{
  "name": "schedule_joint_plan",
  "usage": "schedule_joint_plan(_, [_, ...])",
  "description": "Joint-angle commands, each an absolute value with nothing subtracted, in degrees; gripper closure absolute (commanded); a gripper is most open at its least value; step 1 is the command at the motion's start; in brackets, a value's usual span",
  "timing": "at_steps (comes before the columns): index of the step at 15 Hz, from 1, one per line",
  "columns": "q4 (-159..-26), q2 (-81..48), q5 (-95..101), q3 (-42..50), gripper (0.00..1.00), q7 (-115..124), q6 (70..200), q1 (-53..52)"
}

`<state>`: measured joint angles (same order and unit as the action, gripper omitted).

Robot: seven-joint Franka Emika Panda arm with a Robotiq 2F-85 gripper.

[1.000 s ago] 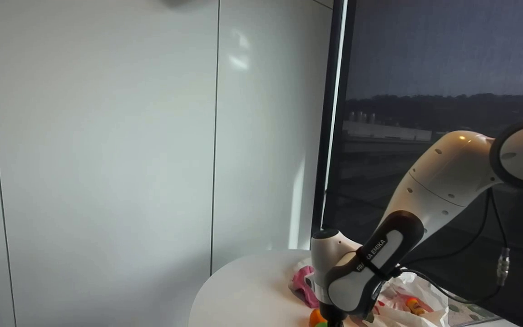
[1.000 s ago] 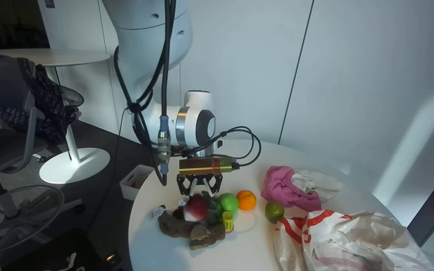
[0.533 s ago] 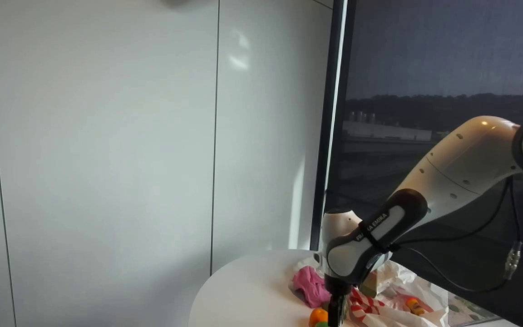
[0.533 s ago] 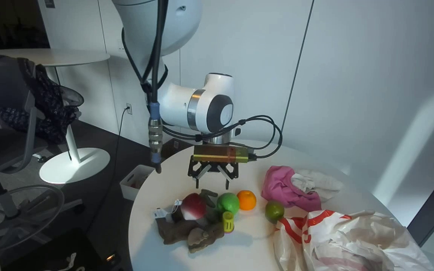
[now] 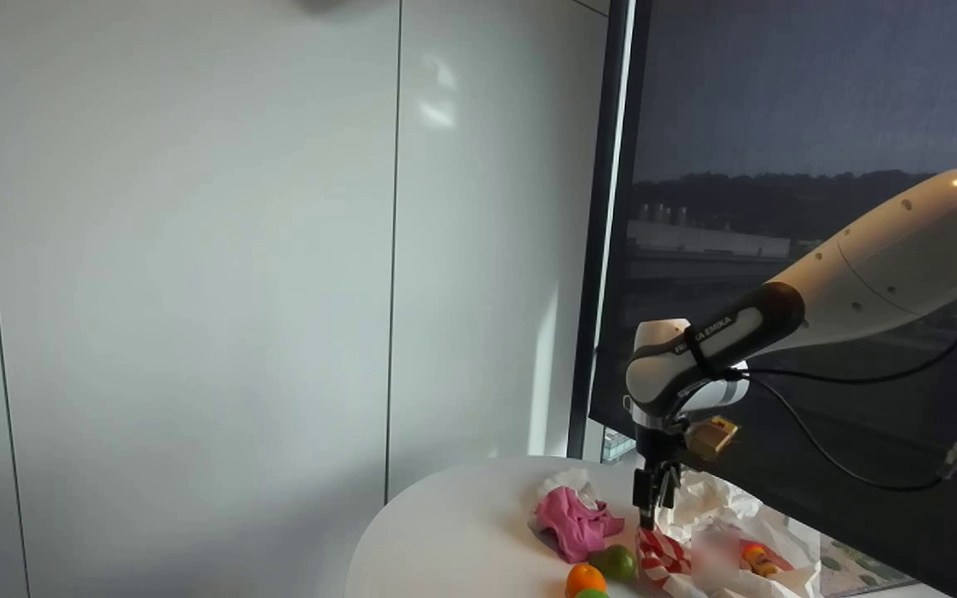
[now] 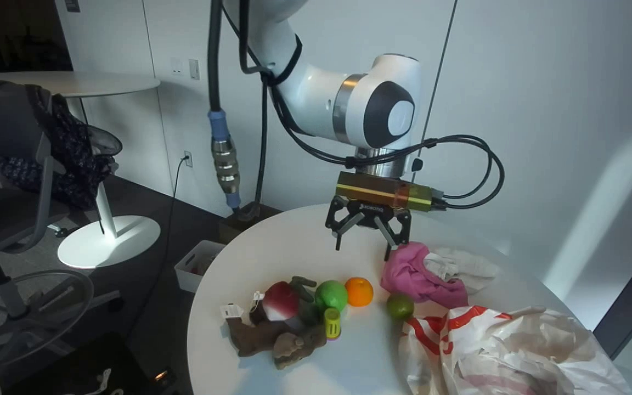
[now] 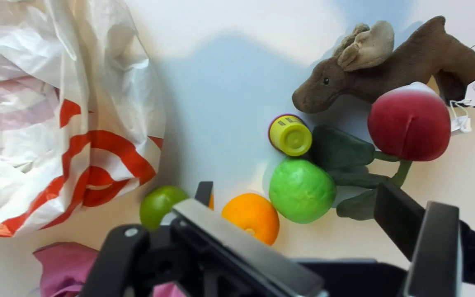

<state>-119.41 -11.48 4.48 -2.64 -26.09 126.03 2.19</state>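
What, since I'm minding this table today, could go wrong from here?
1. The open hand hangs near the pink cloth; if lowered there, it might snag the folds.
2. The orange, the green ball and the dark green fruit are round and look loose, so a nudge could set them rolling.
3. The white-and-red bag looks thin and crumpled; a low sideways sweep might catch or drag it.

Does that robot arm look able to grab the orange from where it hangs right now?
Probably yes, once moved over and lowered: the gripper hangs open and empty, and nothing lies on top of the orange. The bright green ball close beside it might crowd the grip, though.
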Motion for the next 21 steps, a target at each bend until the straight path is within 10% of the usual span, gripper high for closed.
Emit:
schedule_joint_plan(1, [-110.77, -12.77, 5.48, 0.16, 0.0, -24.57, 119.0, 3.86])
schedule_joint_plan(21, [-89.41, -37.51, 3.65, 6.6, 0.0, -15.98, 120.27, 15.62])
